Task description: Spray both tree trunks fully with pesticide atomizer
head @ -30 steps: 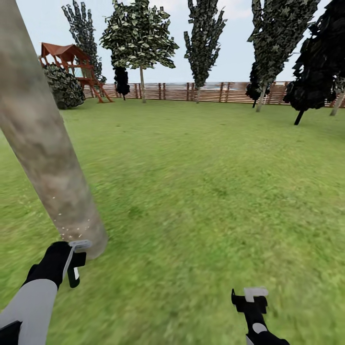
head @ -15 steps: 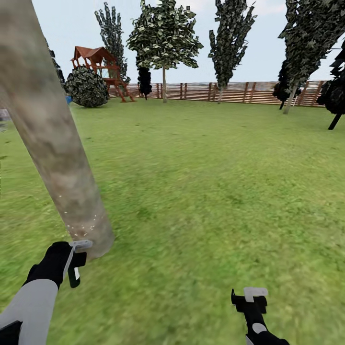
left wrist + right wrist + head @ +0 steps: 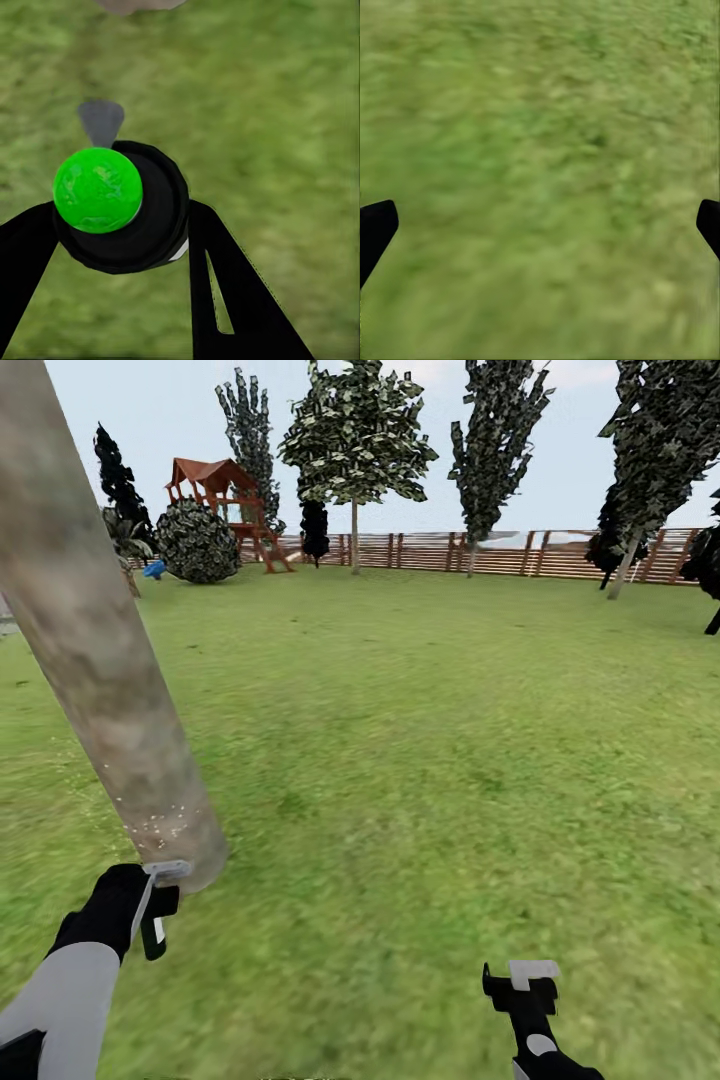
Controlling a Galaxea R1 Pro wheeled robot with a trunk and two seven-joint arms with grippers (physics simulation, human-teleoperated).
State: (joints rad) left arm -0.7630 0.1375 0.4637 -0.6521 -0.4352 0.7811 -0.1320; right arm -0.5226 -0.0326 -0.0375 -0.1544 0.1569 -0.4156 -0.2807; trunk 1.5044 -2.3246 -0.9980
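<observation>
Grass floor (image 3: pixel 420 760) blurry — tree trunk (image 3: pixel 90 630) top cut off.

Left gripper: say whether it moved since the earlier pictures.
No: the left gripper stays just below the tree trunk base; the camera turned instead.

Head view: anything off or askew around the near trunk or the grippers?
Nothing stands out. The tree trunk slants across the view, likely camera tilt. White pesticide specks dot its base. The left gripper holds the atomizer; the right gripper hangs open over the grass.
</observation>
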